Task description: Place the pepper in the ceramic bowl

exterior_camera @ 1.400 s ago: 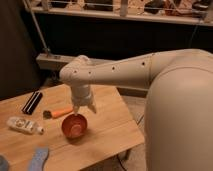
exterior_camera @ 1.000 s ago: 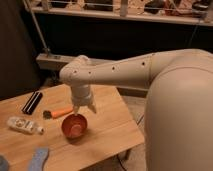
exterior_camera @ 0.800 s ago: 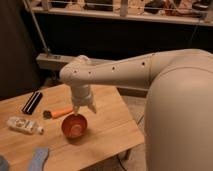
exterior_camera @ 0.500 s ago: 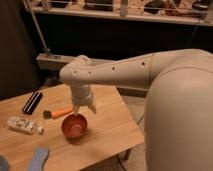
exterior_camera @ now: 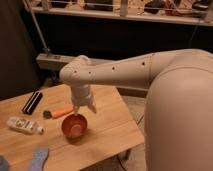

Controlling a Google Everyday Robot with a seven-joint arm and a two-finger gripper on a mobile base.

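You'll find that nothing has shifted over the last second or so: the gripper [exterior_camera: 84,107] hangs just left of centre in the frame, exactly where it was, directly above the far rim of the ceramic bowl [exterior_camera: 74,129], with its two fingers spread wide and nothing between them. The pepper [exterior_camera: 62,112] has not moved either. It lies flat on the wooden table [exterior_camera: 107,125], just to the left of the gripper and up-left of the bowl. Its orange tip points toward the bowl's rim and its dark stem end points away to the left (whether the tip actually touches the rim is hard to tell from here). So the pause means the task is no further on: the bowl looks empty and the pepper is outside it and not held. Your next move is most likely a short shift left and down to bring the open fingers astride the pepper's body. Take care not to nudge the bowl, which sits very close beside it. The white bottle [exterior_camera: 22,125] at the left edge, the black flat item [exterior_camera: 33,102] above it and the blue flat object [exterior_camera: 38,159] at the lower left are all well apart from the work and should not get in your way
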